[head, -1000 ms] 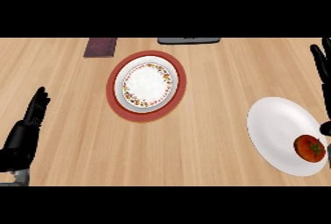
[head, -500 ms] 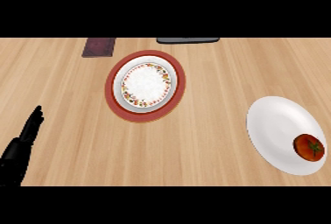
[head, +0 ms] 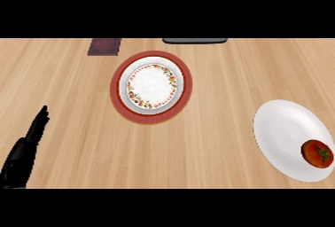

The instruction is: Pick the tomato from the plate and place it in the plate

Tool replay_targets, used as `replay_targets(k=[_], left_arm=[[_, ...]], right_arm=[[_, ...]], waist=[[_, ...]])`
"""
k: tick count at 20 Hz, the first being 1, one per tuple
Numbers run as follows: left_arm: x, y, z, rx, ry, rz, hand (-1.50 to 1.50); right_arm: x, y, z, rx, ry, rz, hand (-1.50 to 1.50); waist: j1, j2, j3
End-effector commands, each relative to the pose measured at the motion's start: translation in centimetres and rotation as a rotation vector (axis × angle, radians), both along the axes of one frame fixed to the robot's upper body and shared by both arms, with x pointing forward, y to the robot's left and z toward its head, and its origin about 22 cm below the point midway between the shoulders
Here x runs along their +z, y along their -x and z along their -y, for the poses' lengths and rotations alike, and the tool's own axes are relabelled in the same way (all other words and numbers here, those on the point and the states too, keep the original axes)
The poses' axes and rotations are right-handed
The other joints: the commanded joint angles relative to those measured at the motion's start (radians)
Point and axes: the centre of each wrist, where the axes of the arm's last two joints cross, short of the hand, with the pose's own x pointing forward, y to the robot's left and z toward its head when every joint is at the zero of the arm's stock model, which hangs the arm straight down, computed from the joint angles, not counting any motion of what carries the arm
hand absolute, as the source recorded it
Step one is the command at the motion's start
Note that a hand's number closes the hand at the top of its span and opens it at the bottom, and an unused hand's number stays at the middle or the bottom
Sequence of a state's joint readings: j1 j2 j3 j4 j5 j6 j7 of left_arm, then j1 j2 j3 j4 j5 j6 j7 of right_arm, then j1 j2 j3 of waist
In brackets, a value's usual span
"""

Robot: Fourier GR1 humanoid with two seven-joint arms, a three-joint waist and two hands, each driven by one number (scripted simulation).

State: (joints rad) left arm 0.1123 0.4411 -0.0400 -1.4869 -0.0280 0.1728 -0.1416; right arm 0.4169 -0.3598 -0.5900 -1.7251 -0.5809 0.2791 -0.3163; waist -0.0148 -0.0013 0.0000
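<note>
One hand (head: 26,148) left in view, fingers straight, resting; right hand had withdrawn. Tomato (head: 317,153) placed on white plate (head: 281,128); pick and place done.

Bright even light, faint shadows, no glare

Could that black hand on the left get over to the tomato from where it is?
Probably not easily. The left hand sits at the counter's near left edge, while the tomato lies on the white plate at the far right. Nothing blocks the way, but it is a long stretch across.
</note>
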Motion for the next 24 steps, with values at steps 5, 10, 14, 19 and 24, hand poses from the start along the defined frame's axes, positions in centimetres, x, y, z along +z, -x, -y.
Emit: replay_targets(k=[5, 10, 14, 19, 24], left_arm=[[-0.8, -0.4, 0.5, -0.019, -0.01, -0.01, 0.0], [0.3, -0.7, 0.0, -0.029, -0.007, -0.01, 0.0], [-0.5, 1.3, -0.3, -0.032, 0.0, -0.005, 0.0], [1.5, -1.7, 0.1, -0.046, 0.013, 0.005, 0.0], [1.0, -1.2, -0.1, -0.03, 0.019, 0.004, 0.0]], right_arm=[[3.4, 0.0, 2.4, 0.059, 0.283, -0.336, -1.5], [5.6, -1.9, 3.6, 0.104, 0.334, -0.507, -1.5], [4.6, -3.6, 3.5, 0.179, 0.373, -0.591, -1.5], [4.6, -7.5, 4.1, 0.233, 0.451, -0.698, -1.5], [1.6, -7.3, 4.7, 0.306, 0.56, -0.806, -1.5]], waist=[[0.017, 0.003, -0.001], [0.019, 0.003, 0.0], [0.023, 0.001, 0.0], [0.024, 0.004, 0.0], [0.02, 0.003, 0.0]])
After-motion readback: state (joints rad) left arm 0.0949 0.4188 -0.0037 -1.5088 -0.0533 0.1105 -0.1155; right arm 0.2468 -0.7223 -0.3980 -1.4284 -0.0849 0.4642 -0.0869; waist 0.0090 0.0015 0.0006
